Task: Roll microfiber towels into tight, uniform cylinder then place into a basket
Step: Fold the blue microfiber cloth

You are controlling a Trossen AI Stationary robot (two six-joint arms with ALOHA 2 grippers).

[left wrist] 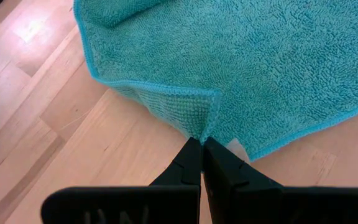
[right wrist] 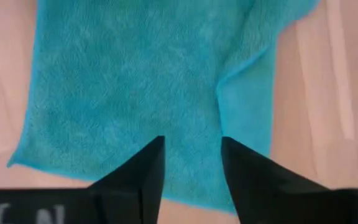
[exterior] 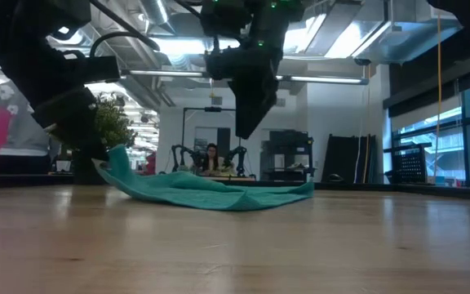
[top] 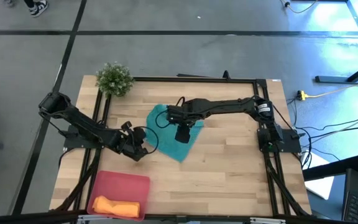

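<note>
Teal towel (top: 176, 134) lies rumpled and unrolled mid-tabletop (top: 241, 168), long axis slanting from the plant (top: 114, 79) side toward my near edge. My left hand (left wrist: 202, 144), closed, pinches its folded corner. My right hand (right wrist: 191, 158), fingers apart and empty, hovers directly above its middle. Orange towel (top: 115, 206) already sits rolled in the basket (top: 129, 182). I cannot make out the teal towel's far edge under my right arm.

Grey concrete floor (top: 166, 50), ceiling strip lights (exterior: 325, 79), windows (exterior: 443, 139)
</note>
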